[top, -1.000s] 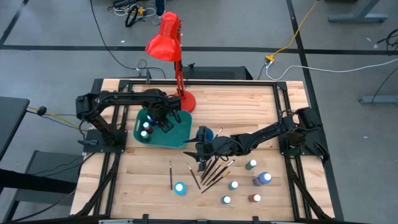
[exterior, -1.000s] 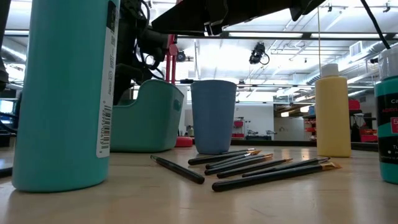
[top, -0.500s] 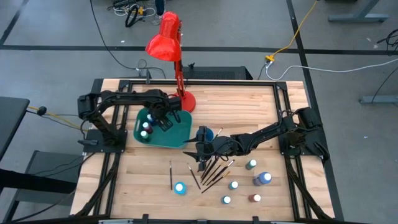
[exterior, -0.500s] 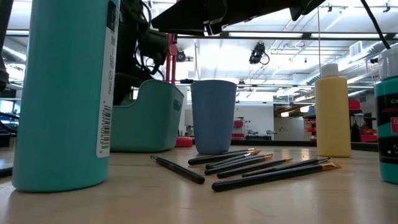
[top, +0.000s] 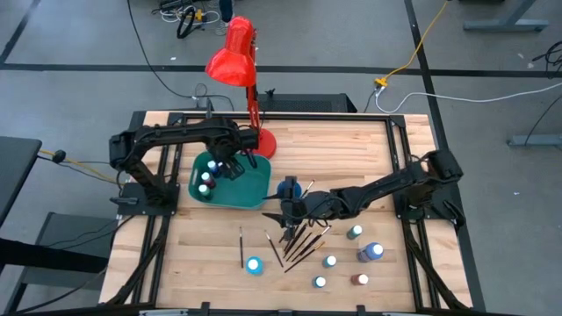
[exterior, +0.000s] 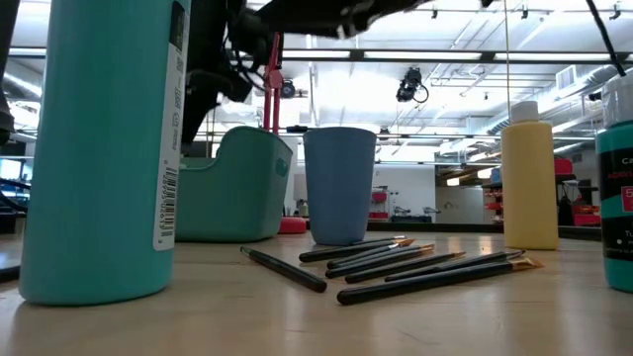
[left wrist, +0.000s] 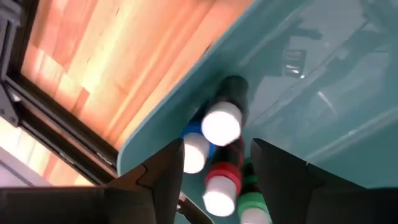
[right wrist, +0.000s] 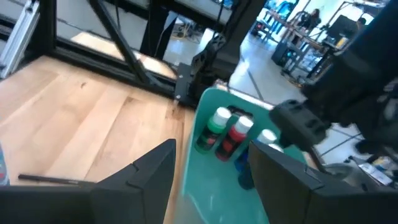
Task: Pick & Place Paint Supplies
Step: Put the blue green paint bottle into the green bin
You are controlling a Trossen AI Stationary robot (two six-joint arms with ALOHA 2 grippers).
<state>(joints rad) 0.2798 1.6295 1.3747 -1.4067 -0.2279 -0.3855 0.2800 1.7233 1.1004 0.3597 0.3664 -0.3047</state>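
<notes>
— Jaws parted, left gripper lifts clear of the teal bin near the table's far-left edge; paint bottles stay inside.
— Right gripper, open too, hovers over brushes mid-table; they're next, I'd say.

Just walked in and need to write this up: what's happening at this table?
A two-armed robot is sorting paint supplies. The left gripper hangs open and empty over the teal bin, which already holds several paint bottles. The right gripper hovers open above the brushes. More bottles wait on the table.
</notes>
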